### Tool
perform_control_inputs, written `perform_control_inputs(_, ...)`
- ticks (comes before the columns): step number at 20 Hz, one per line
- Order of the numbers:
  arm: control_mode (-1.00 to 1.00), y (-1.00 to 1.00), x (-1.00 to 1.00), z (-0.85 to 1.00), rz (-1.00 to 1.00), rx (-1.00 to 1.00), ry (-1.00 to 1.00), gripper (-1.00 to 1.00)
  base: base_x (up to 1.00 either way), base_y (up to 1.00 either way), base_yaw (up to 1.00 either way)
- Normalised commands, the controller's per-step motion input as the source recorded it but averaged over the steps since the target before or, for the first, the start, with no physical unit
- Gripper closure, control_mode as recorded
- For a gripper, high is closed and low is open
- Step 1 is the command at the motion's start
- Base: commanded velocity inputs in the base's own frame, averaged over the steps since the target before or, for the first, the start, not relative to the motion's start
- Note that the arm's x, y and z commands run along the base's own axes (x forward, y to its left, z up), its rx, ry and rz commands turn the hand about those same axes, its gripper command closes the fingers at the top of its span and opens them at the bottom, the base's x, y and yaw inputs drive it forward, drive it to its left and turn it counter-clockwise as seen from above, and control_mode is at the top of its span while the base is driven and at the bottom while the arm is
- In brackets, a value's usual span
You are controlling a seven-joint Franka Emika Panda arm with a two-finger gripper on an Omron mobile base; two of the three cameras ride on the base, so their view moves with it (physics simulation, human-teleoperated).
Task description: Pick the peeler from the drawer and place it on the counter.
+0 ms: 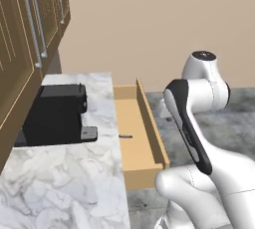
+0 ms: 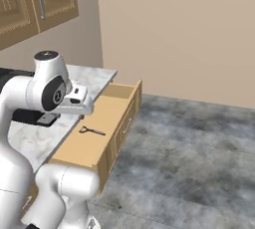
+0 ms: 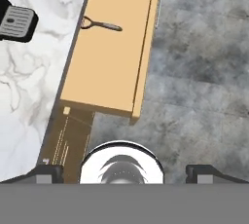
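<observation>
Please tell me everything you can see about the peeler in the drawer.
The peeler is small, slim and dark grey, with a straight handle and a looped, forked head. It looks like metal. It lies flat on the tan bottom of the open wooden drawer, close to the marble counter, with its head toward the counter's edge and its handle pointing toward the drawer front. Nothing else touches it; the open gripper hangs far above it.

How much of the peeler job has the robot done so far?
Done: the drawer already stands pulled out, so the peeler lies in plain sight on its tan bottom, close to the counter side. In hand: nothing yet; the gripper is open and empty, looking down from well above the drawer. Left: come down over the peeler, grip it, lift it out and lay it on the marble counter near the coffee machine.
</observation>
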Motion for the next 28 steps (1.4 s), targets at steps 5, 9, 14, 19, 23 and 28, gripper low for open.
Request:
perform_control_inputs(5, -1.00, 0.07, 0.00, 0.00, -0.26, 0.00, -0.01, -1.00, 0.00, 0.00, 0.00)
perform_control_inputs(9, -1.00, 0.02, 0.01, -0.05, -0.15, 0.00, 0.00, -1.00, 0.00, 0.00, 0.00)
perform_control_inputs(14, -1.00, 0.01, 0.19, -0.31, -0.02, 0.00, 0.08, -1.00, 0.00, 0.00, 0.00)
perform_control_inputs(19, -1.00, -0.01, 0.32, -0.58, 0.00, 0.00, 0.10, -1.00, 0.00, 0.00, 0.00)
perform_control_inputs(23, -1.00, -0.10, 0.34, -0.57, 0.00, 0.00, 0.08, -1.00, 0.00, 0.00, 0.00)
perform_control_inputs(28, -1.00, -0.12, 0.36, -0.53, 0.00, 0.00, 0.05, -1.00, 0.00, 0.00, 0.00)
